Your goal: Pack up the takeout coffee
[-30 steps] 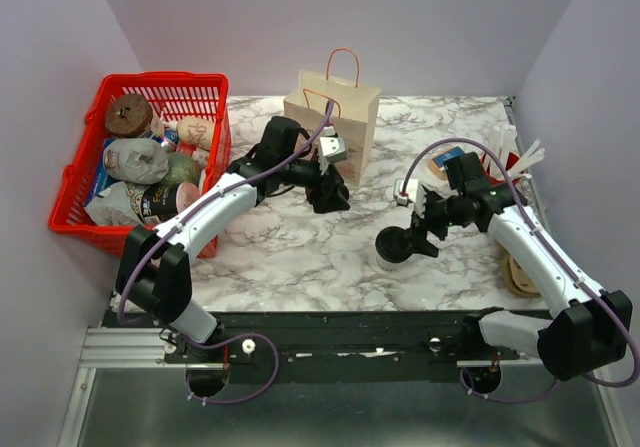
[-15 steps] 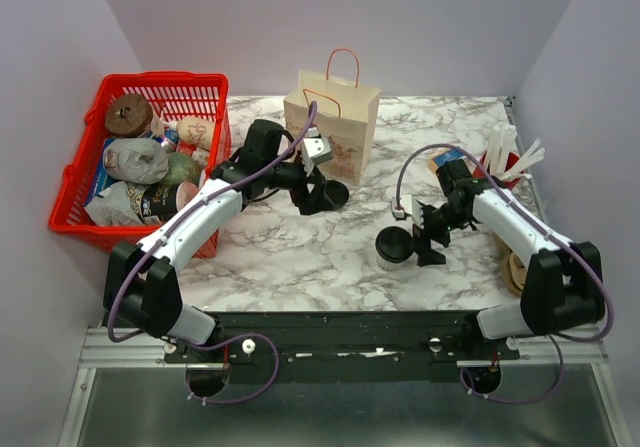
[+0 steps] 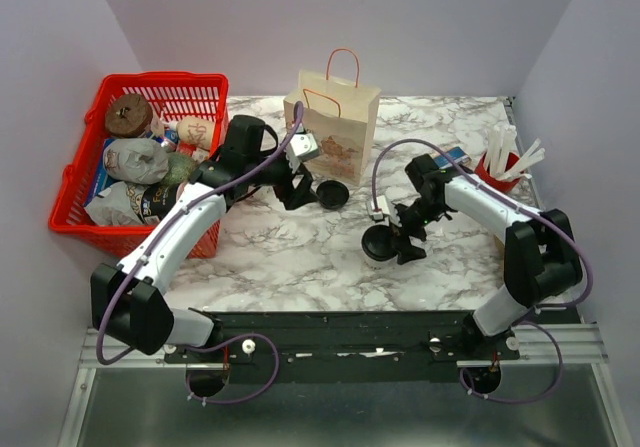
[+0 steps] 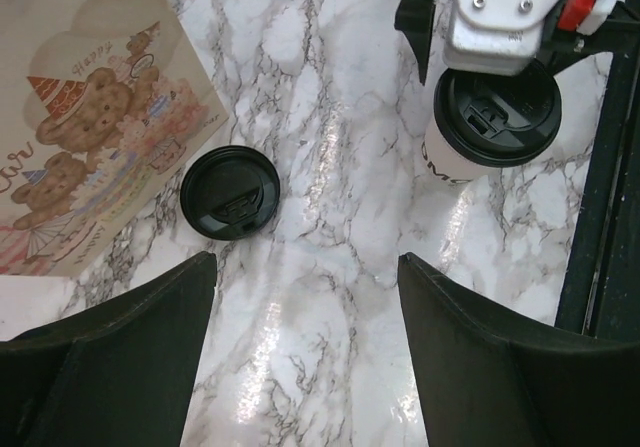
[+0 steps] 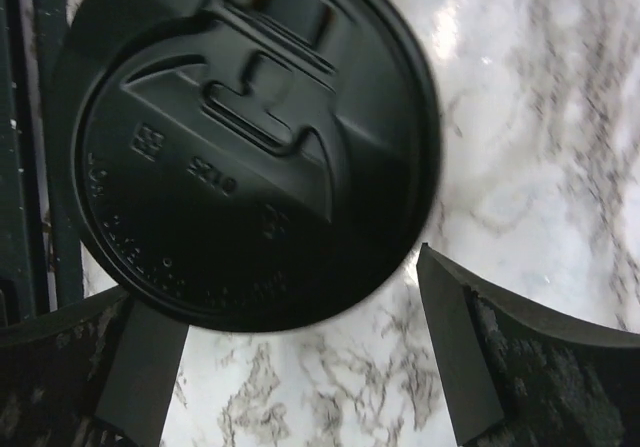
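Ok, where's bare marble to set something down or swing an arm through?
Free: the front-centre marble between the left arm and the takeout coffee, and the back strip between paper bag and red holder. Crowded: the bag's foot, with the loose lid and left gripper beside it.

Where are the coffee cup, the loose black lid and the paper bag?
coffee cup point(image 4: 495, 119), left wrist view, middle of its black lid.
loose lid point(image 4: 230, 192), left wrist view, its centre.
paper bag point(image 3: 350, 117), top view, its front face.
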`<move>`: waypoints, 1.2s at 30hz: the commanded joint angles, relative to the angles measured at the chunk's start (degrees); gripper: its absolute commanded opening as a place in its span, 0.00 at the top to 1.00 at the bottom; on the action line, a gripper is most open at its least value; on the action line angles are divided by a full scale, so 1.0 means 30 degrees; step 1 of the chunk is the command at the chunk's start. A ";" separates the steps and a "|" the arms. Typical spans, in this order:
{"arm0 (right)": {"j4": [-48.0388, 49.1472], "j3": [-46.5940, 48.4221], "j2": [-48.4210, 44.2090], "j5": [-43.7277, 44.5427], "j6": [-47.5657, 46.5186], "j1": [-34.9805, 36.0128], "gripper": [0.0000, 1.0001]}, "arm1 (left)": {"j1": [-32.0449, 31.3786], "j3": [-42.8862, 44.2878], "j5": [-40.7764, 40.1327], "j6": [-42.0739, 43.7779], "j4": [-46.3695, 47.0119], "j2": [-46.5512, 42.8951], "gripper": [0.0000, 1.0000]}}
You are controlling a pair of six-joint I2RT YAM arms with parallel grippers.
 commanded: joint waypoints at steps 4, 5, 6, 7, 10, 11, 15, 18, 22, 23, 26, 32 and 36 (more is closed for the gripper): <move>0.0977 0.0961 0.1737 -0.1884 0.0122 0.1846 0.08 | 0.0409 0.0572 -0.1189 0.0761 -0.1574 -0.1301 0.19; 0.1155 0.1136 0.1915 -0.1943 0.0211 0.2255 0.09 | 0.0467 0.0834 -0.1335 0.0791 -0.1721 -0.1389 0.19; 0.1389 0.1486 0.2148 -0.2031 0.0328 0.2462 0.09 | 0.0497 0.0982 -0.1714 0.0849 -0.1809 -0.1535 0.19; 0.1971 0.1664 0.2557 -0.2206 0.0706 0.2667 0.11 | 0.0584 0.1099 -0.1892 0.0879 -0.2042 -0.1594 0.19; 0.2969 0.2685 0.3465 -0.0873 0.1932 0.3778 0.14 | 0.0730 0.1626 -0.2887 0.1931 -0.2978 -0.1712 0.19; 0.2625 0.3126 0.4455 -0.0570 0.1737 0.4247 0.17 | 0.0818 0.1831 -0.3121 0.2079 -0.3069 -0.1741 0.19; 0.1246 0.4507 0.5402 -0.0391 0.1209 0.4310 0.20 | 0.1287 0.2242 -0.3358 0.1964 -0.3480 -0.1799 0.19; 0.0866 0.4770 0.5461 -0.0449 0.0624 0.4427 0.20 | 0.1317 0.2127 -0.3388 0.1321 -0.3305 -0.2178 0.19; 0.0336 0.5677 0.5549 -0.1239 0.0764 0.4836 0.17 | 0.1317 0.1745 -0.3300 0.0821 -0.3070 -0.2765 0.19; 0.0395 0.5969 0.5636 -0.1327 0.1029 0.5272 0.16 | 0.1317 0.1687 -0.3300 0.0879 -0.3157 -0.2854 0.19; 0.0833 0.7025 0.6134 -0.1562 0.2259 0.6093 0.16 | 0.1317 0.1686 -0.3358 0.0996 -0.3363 -0.3147 0.19; 0.2502 0.7965 0.7685 -0.1971 0.4312 0.7267 0.16 | 0.1434 0.1482 -0.3241 0.0880 -0.3276 -0.3469 0.19; 0.4348 0.7934 0.8358 -0.2411 0.5366 0.7737 0.16 | 0.1814 0.1452 -0.2861 0.0469 -0.3392 -0.3587 0.19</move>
